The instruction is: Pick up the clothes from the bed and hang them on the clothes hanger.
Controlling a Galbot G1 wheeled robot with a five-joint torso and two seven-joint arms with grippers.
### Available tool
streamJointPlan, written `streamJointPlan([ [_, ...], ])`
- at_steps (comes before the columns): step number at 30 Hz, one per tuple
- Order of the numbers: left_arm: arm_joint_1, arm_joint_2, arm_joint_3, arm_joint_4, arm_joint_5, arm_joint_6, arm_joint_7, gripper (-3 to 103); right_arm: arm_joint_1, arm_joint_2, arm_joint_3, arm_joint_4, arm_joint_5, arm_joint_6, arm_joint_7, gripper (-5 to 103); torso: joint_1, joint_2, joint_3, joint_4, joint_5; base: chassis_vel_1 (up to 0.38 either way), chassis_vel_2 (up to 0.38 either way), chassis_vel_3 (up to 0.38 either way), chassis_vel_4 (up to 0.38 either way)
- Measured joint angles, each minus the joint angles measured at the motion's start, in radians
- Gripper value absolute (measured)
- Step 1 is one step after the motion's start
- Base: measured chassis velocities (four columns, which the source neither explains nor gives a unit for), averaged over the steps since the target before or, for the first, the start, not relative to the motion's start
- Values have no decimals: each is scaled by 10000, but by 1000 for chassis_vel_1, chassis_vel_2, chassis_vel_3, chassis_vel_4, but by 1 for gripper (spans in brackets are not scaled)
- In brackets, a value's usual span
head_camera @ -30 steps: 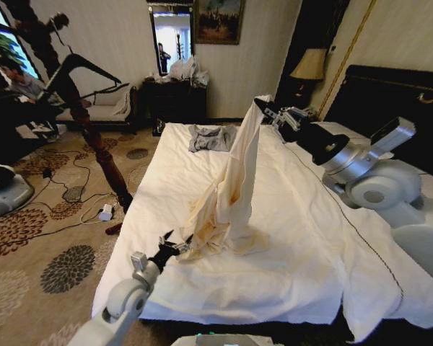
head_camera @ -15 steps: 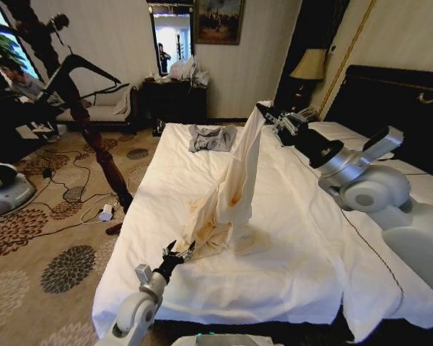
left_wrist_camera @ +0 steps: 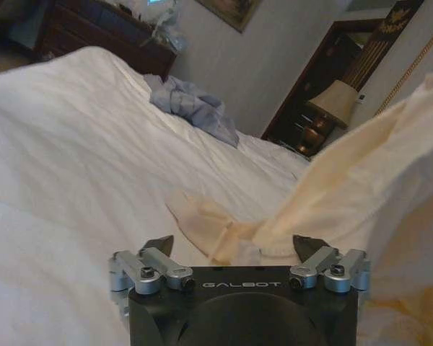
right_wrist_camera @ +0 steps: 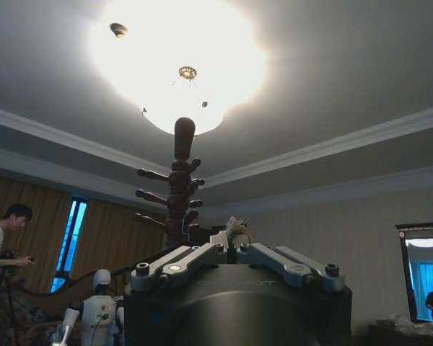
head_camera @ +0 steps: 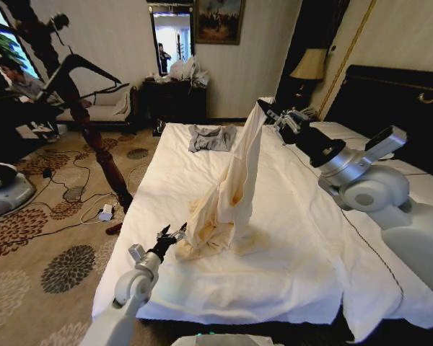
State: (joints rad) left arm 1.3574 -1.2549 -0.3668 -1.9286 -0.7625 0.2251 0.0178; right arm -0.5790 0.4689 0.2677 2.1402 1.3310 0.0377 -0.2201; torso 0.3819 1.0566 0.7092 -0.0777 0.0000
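the left gripper [head_camera: 171, 236] hovers low over the bed [head_camera: 289, 245] near its left edge, fingers spread wide, just beside the crumpled lower end of the clothes [head_camera: 227, 202]. the clothes rise from mid-bed in a tall cream drape. at the top the right gripper [head_camera: 268, 112] is clamped on the fabric, holding it high toward the bed's far right corner.

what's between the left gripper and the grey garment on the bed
In the left wrist view, a low cream fold of the clothes lies just ahead of the open left gripper; beyond it, bare white sheet of the bed runs to the grey garment.
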Motion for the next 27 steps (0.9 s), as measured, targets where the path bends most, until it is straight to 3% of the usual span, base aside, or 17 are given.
streamJointPlan([
  [3,-31,-150,106,160,130,1,77,87,16,11,-4,-21,3,0,-3,0,0,0,0,-1,0,0,0,0,0],
  [4,-62,-280,152,240,209,-1,107,76,16,17,-4,-29,4,0,-4,0,0,-1,0,0,0,0,0,0,0],
  [6,-89,-391,191,284,239,-3,126,76,16,24,-4,-35,4,0,-5,0,0,-1,0,0,0,0,0,0,0],
  [12,-14,-656,296,367,313,-27,236,49,16,36,-5,-39,-8,1,-5,0,0,0,0,-1,1,0,0,0,0],
  [14,26,-661,294,367,314,-34,258,49,16,41,-4,-34,-9,1,-5,0,-1,0,0,1,1,0,0,0,0],
  [16,168,-662,255,331,313,-71,335,33,19,55,-2,-37,-19,1,-1,0,0,0,0,0,0,0,0,0,0],
  [19,259,-656,211,287,311,-115,388,28,20,63,-2,-45,-34,1,4,0,0,0,0,0,0,0,0,0,0],
  [22,473,-579,61,59,232,-156,452,11,11,93,-3,-40,-78,3,19,0,0,-1,0,0,0,0,0,0,0],
  [25,575,-459,-57,-109,168,-175,479,3,-22,99,-1,-56,-126,34,34,0,0,0,-1,0,0,0,0,0,0],
  [27,617,-299,-180,-268,82,-201,483,2,-60,93,11,-117,-192,61,68,0,0,0,-1,0,-2,0,0,0,0],
])
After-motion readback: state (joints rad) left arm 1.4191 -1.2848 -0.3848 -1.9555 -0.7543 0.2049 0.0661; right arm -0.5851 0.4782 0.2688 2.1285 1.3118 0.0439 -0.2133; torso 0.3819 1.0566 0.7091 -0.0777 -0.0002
